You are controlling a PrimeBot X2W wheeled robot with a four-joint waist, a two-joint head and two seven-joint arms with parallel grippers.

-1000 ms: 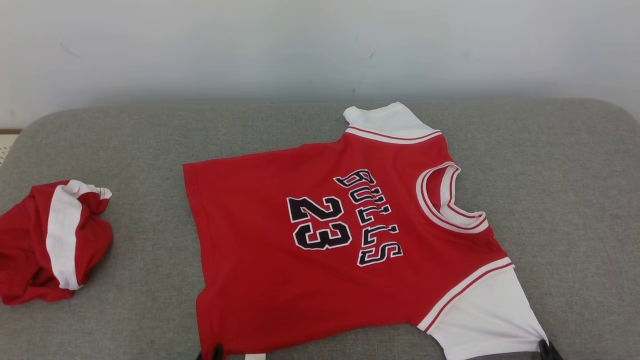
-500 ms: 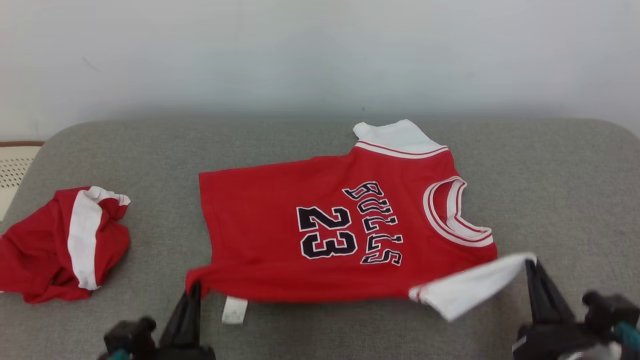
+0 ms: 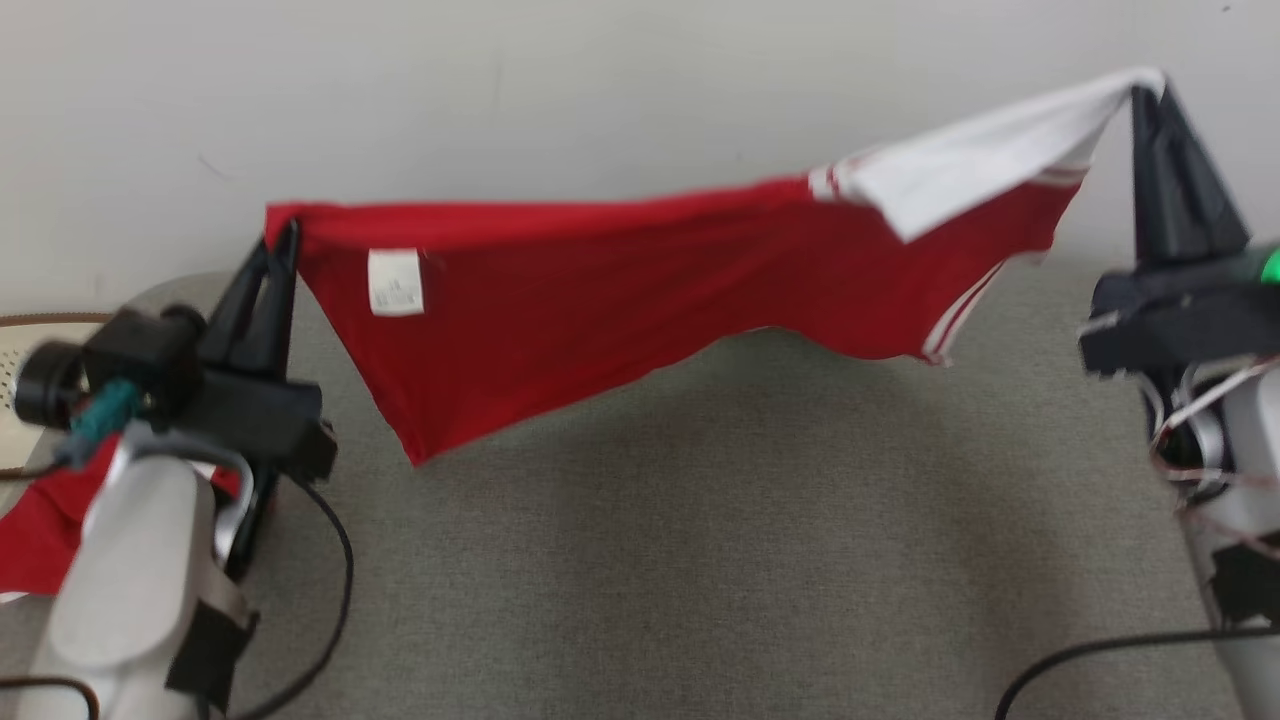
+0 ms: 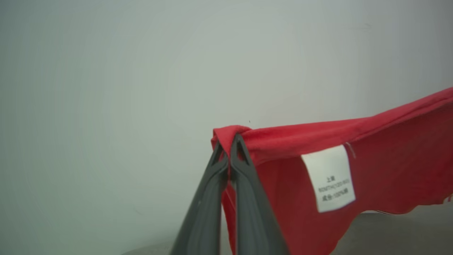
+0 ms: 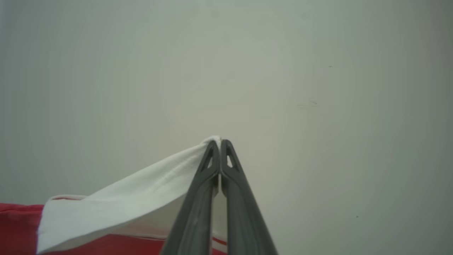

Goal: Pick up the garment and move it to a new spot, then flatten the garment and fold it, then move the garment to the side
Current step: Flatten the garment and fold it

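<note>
Left pincer (image 3: 285,238) clamps the red jersey (image 3: 600,275) hem, right pincer (image 3: 1147,100) the sleeve; you seem mid-carry: next, lay it flat.

Head cam looks forward and down from up high over the grey cushion (image 3: 700,520), pale wall (image 3: 500,90) behind, an arm at each side. Each wrist cam sits tight behind its own jaws, left gripper (image 4: 228,140) and right gripper (image 5: 220,141), staring along them at that wall. All three catch the red jersey (image 3: 600,290); head and left wrist share its white label (image 4: 331,179).
</note>
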